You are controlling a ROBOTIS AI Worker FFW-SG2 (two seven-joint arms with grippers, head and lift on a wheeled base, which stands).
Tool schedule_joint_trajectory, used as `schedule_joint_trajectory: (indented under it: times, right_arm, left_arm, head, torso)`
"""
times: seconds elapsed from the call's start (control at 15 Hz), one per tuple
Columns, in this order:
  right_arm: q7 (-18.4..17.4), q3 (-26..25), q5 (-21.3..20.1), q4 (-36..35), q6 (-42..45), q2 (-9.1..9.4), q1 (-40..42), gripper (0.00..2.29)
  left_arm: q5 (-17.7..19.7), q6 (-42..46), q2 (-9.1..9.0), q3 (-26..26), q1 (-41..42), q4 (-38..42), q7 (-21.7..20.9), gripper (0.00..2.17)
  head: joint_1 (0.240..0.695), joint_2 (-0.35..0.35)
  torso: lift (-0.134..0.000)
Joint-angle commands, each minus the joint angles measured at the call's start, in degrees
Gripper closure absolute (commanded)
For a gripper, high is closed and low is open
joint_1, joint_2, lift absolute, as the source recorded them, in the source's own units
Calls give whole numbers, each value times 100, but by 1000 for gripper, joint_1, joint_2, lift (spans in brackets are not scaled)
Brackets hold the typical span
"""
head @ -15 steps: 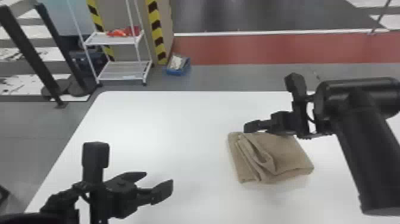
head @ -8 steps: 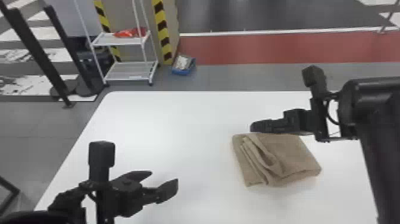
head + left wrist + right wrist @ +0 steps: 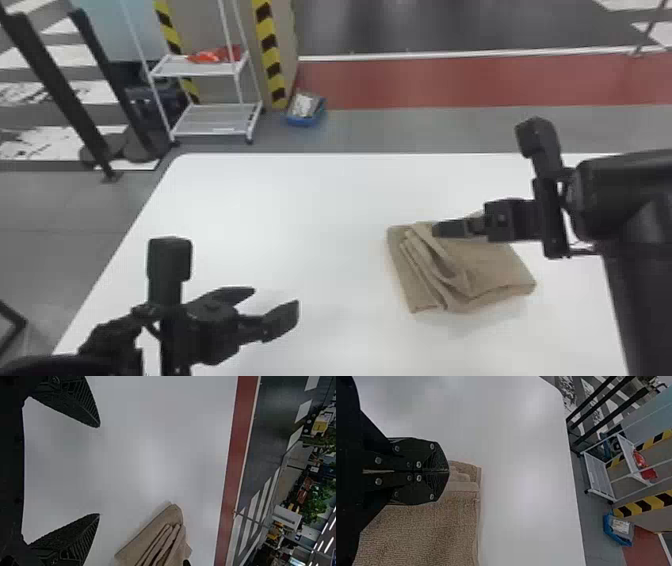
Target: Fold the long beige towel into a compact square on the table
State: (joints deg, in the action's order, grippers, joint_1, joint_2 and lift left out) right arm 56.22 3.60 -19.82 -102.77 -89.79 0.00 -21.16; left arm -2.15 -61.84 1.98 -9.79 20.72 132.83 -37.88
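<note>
No legible txt / nos. / signs.

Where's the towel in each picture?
Head view: towel right of centre, under the right hand.
Left wrist view: towel beyond the left hand, cut off by the edge.
Right wrist view: towel under the right hand's tips.
Shared landmark: the red floor strip.

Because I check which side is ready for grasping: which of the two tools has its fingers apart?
The left tool, away from the towel. The right tool, at the towel, has its fingers closed together.
</note>
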Motion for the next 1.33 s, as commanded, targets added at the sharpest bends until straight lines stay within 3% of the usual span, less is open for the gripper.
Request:
schedule_joint_trajectory:
  times: [0.0, 0.8, 1.27]
  right_arm:
    - [20, 79, -285, -121, -29, 5, 165, 2250]
    - [565, -228, -892, -710, -29, 5, 639, 2253]
    - [521, 255, -936, -279, -29, 5, 674, 2250]
  left_arm:
    - [48, 0, 13, -138, 46, 6, -18, 80]
    - [74, 88, 13, -173, 29, -64, -35, 80]
    - [74, 88, 13, -146, 64, -55, -44, 80]
  head:
    - [695, 110]
    - [695, 92]
    - [695, 96]
  torso:
    - [-124]
    - [-124]
    - [-124]
